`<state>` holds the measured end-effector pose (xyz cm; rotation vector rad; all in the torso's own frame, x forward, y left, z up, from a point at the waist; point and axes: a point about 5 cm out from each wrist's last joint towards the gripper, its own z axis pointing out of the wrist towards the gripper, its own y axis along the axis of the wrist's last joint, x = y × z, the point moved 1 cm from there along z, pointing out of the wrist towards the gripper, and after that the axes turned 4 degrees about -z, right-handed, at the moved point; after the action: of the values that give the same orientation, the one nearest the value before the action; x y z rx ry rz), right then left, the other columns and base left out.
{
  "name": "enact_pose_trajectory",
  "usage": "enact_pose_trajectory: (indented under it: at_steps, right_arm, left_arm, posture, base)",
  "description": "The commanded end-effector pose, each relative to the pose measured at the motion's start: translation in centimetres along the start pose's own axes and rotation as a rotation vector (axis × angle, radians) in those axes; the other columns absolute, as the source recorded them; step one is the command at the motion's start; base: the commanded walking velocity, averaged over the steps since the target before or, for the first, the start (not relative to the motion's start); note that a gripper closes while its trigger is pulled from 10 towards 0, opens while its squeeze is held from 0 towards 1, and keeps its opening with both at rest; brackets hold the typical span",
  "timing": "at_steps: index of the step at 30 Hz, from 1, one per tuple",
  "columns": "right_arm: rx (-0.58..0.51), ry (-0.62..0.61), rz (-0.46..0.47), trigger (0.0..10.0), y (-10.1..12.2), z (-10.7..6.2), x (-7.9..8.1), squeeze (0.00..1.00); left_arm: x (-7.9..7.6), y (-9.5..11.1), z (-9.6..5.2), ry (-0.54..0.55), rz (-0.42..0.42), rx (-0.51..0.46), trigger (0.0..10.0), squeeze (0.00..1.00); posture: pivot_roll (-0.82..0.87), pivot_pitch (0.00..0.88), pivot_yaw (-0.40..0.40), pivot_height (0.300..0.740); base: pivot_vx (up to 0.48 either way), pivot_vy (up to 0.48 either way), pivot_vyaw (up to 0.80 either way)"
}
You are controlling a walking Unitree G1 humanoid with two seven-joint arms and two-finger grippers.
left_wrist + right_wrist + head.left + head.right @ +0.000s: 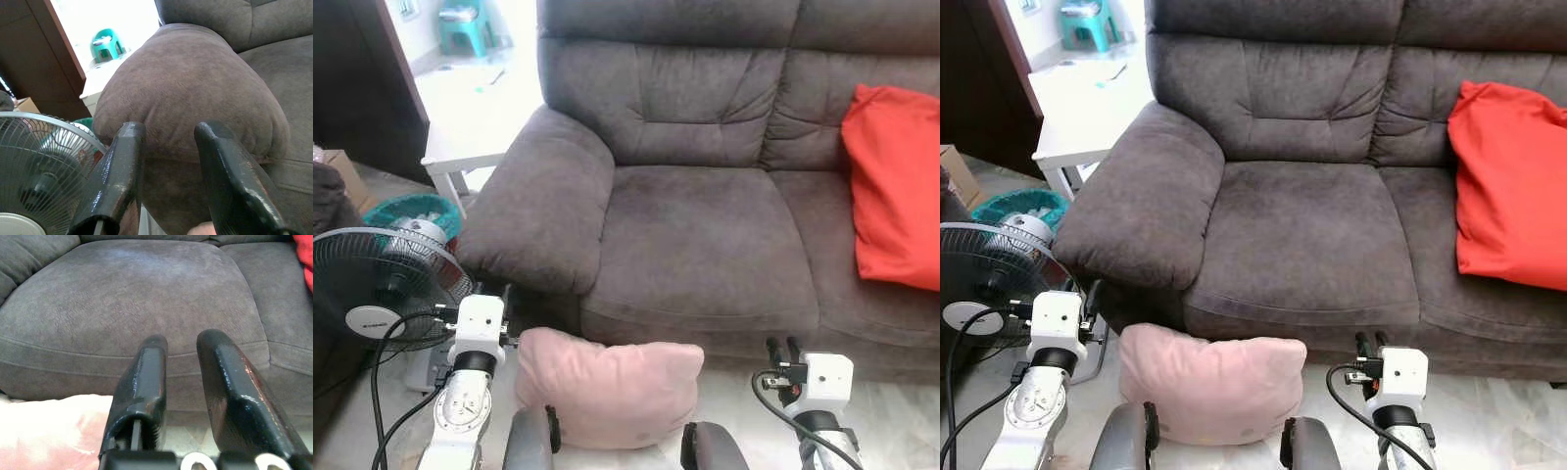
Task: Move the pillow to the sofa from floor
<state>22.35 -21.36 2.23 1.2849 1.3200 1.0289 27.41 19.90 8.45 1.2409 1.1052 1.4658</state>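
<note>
Flanking pink pillow (607, 390) on floor: left gripper (168, 147), right gripper (181, 357), fingers parted.

head eyes look down at the sofa (705, 235); wrist cameras face it close.

A red cushion (898, 186) leans against the backrest near the seat's right end. On the floor by the left armrest stands a black fan (380, 286), with a teal basket (411, 209) and white desk (470, 108) behind it.
</note>
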Motion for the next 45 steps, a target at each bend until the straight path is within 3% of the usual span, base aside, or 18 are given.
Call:
enact_pose_trajectory:
  at_steps: [1,5,16,28,32,45]
  right_arm:
    - [0.003,0.001,-0.001,10.0,-0.1,0.0,0.0,0.0]
    - [0.014,0.01,0.008,10.0,-0.1,0.1,0.2,0.0]
    - [0.019,0.012,-0.001,10.0,-0.3,0.1,0.4,0.0]
    - [0.03,0.014,0.0,10.0,-0.6,0.1,0.3,0.0]
    - [0.04,0.033,-0.036,10.0,-0.8,0.0,0.5,0.0]
    - [0.058,0.036,-0.045,10.0,-1.2,-0.1,0.3,0.0]
  left_arm:
    - [0.0,0.1,0.1,-0.002,0.004,0.001,10.0,0.0]
    - [0.0,0.0,0.1,0.001,0.004,0.004,10.0,0.0]
    - [0.0,-0.2,0.2,0.0,-0.004,0.021,10.0,0.0]
    - [0.0,-1.6,0.1,0.009,-0.053,0.103,10.0,0.0]
    - [0.2,-2.2,0.1,0.025,-0.064,0.139,10.0,0.0]
    - [0.1,-2.7,0.1,0.02,-0.067,0.168,10.0,0.0]
  posture:
    - [0.02,0.005,-0.02,0.547]
    - [0.02,0.005,-0.019,0.542]
    - [0.02,0.007,-0.022,0.472]
    - [0.02,0.01,-0.021,0.472]
    - [0.02,0.009,-0.022,0.472]
    - [0.02,0.009,-0.021,0.472]
  base:
    - [0.0,0.0,0.0]
    - [0.0,0.0,0.0]
    - [0.0,0.0,0.0]
    - [0.0,0.0,0.0]
    - [0.0,0.0,0.0]
    - [0.04,0.0,0.32]
